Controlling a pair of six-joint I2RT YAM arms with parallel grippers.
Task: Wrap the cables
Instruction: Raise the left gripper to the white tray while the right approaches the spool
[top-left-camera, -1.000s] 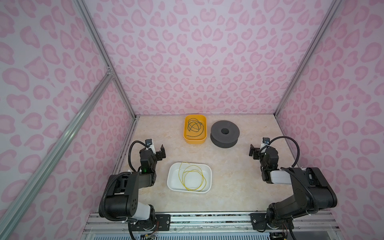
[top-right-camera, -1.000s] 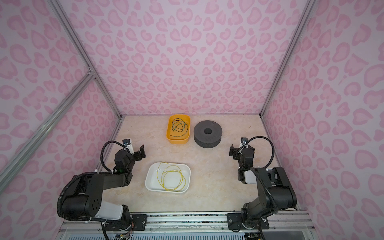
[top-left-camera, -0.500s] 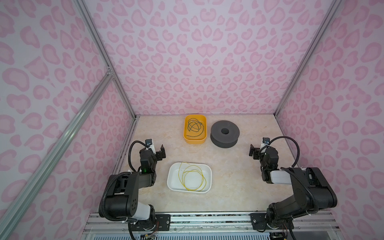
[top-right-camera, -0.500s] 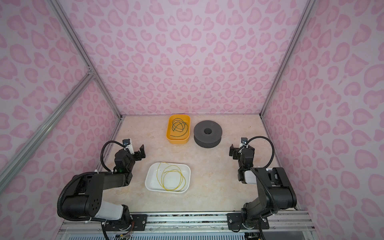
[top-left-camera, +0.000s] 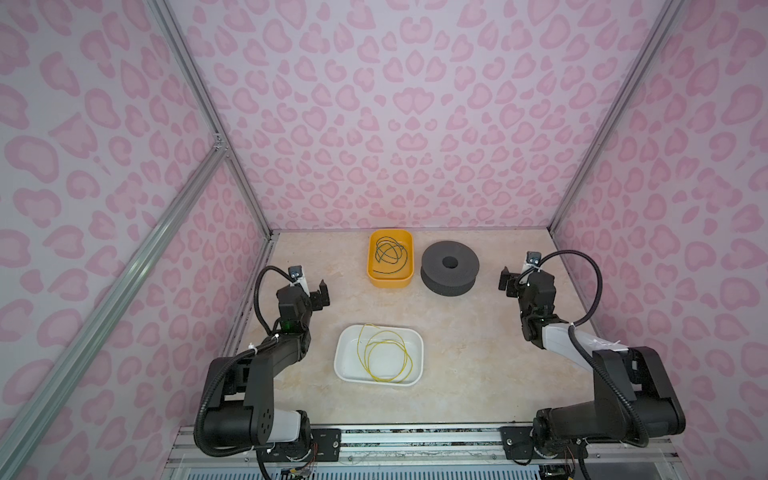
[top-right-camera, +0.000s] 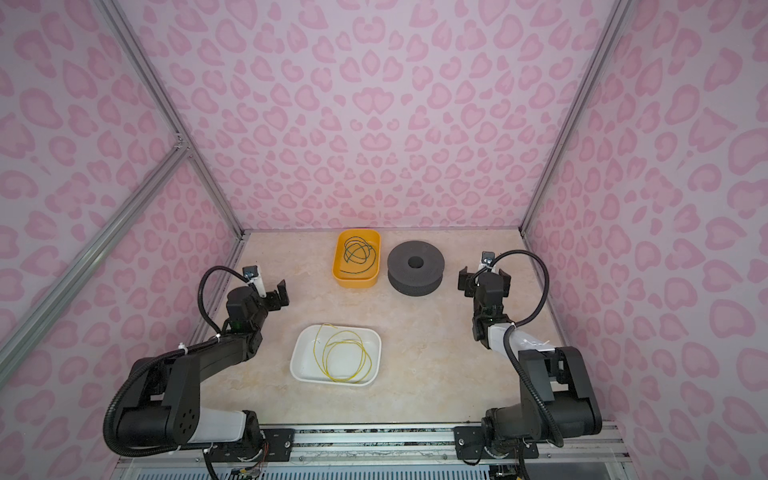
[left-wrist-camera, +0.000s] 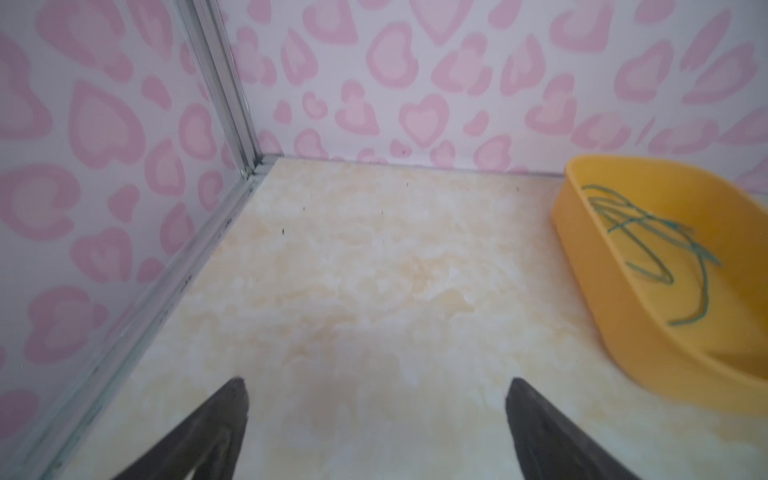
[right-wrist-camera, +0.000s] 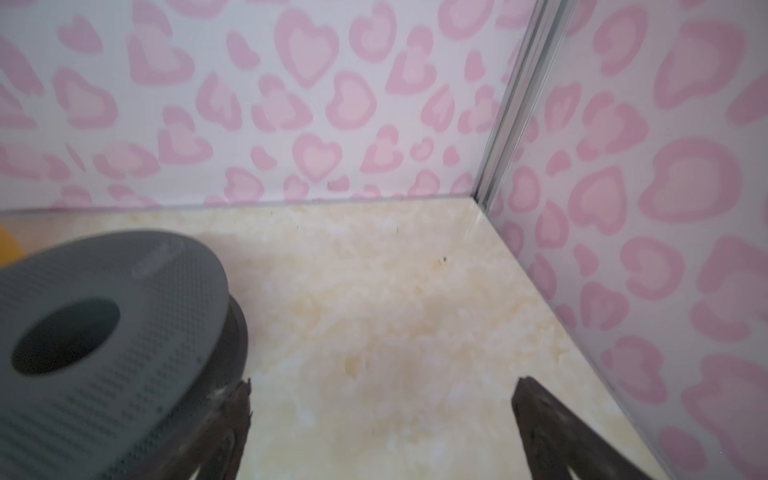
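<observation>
Four views, nothing wrapped in any. In a top view: yellow cable (top-left-camera: 387, 358) in loose loops inside white tray (top-left-camera: 345, 368), near the front middle of table (top-left-camera: 457, 353); green cable (top-left-camera: 390, 253) tangled inside orange bin (top-left-camera: 388, 280) by the back wall; grey spool (top-left-camera: 465, 268) just beside bin, apart from it, no cable seen on it. Empty left gripper (top-left-camera: 316, 293) raised to the left of tray, well apart from both cables, jaws wide. In a top view: empty right gripper (top-right-camera: 484, 279) near spool on its right side, not touching, jaws spread wide; yellow cable (top-right-camera: 347, 359) in tray and green cable (top-right-camera: 359, 253) in bin, both clear of either arm. Left wrist view: fingertips (left-wrist-camera: 232, 403) far apart over bare table, nothing between; bin (left-wrist-camera: 602, 291) at the edge of view, green cable (left-wrist-camera: 640, 232) curled inside. Right wrist view: fingertips (right-wrist-camera: 536, 399) likewise far apart over bare table, nothing held; spool (right-wrist-camera: 145, 291) close beside one fingertip, contact hard to judge from here; neither cable visible. Judged from all four: no end picked up, no turn wound, task not begun. Left to do: everything, meaning grasping each cable, lifting it from its container and winding it into a neat coil, possibly round spool, though only a guess.
</observation>
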